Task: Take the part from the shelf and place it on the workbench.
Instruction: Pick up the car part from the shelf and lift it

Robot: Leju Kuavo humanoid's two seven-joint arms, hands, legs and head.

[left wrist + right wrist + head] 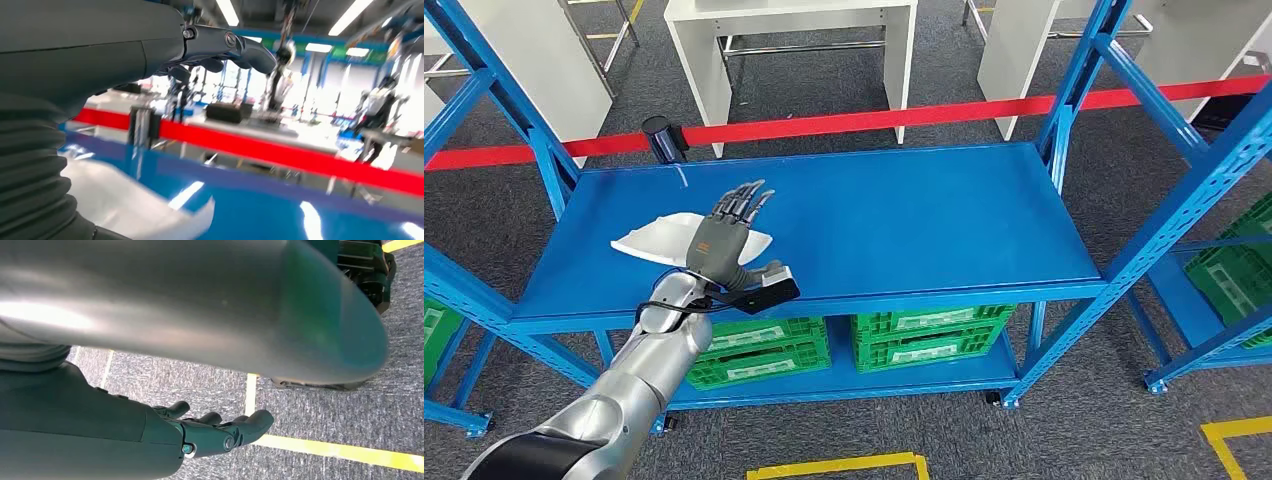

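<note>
My left hand (727, 240) is hovering, fingers spread, over the white part (652, 240) lying on the blue shelf's (924, 215) near-left; my right hand (210, 432) is hanging loosely open.

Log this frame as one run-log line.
left hand: open, over white part | part: lying on blue shelf | right hand: hanging above floor, holds nothing | phase: reaching, no grasp yet

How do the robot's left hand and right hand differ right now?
The left hand is raised over the blue shelf top, above the white part; the right hand hangs over grey carpet with yellow floor tape. The left hand's fingers stretch out straight and spread; the right hand's fingers curl slightly. Both hold nothing.
</note>
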